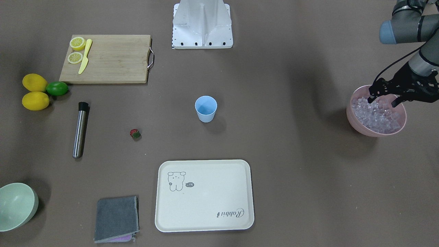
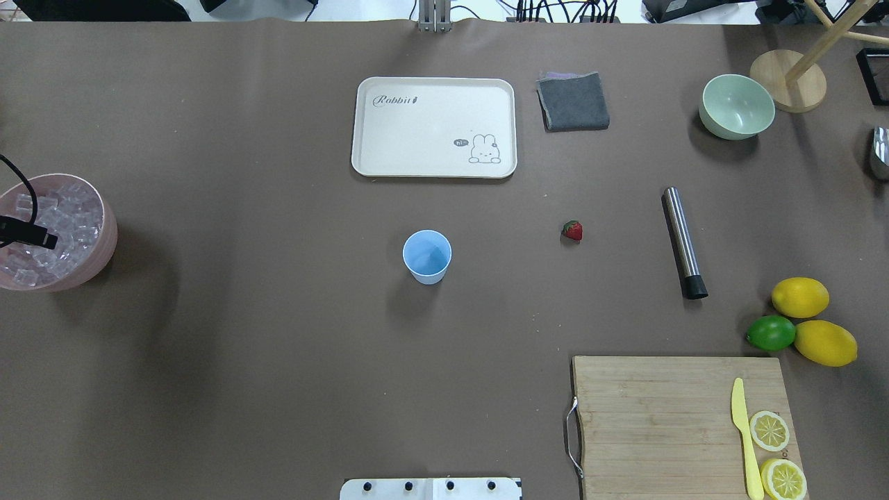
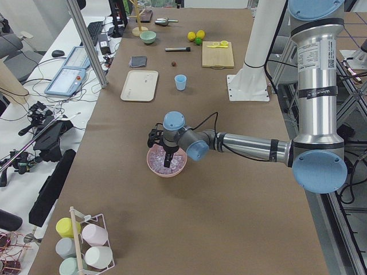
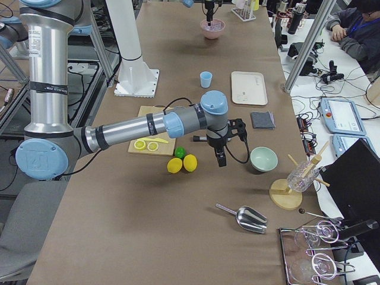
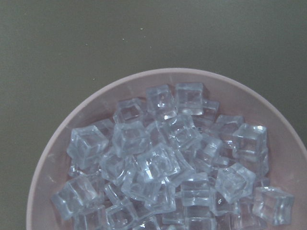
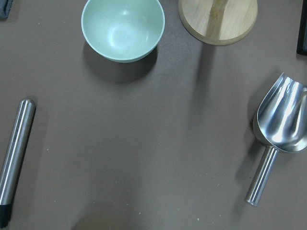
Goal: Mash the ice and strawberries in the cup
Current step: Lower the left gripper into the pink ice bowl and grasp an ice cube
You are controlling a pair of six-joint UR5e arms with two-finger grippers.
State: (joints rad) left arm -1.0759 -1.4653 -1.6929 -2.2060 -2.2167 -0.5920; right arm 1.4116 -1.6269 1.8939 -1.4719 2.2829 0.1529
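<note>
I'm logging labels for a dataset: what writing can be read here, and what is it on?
"Rabbit", in script, on the tray.
Speech bubble beside the tray's rabbit drawing: too small to read.
Printed band on the left arm: blurred, unreadable.
No other writing is legible.

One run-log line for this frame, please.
step: fetch ice | left end effector: open, over ice in pink bowl | right end effector: open, empty | cup: empty | strawberry: on table
</note>
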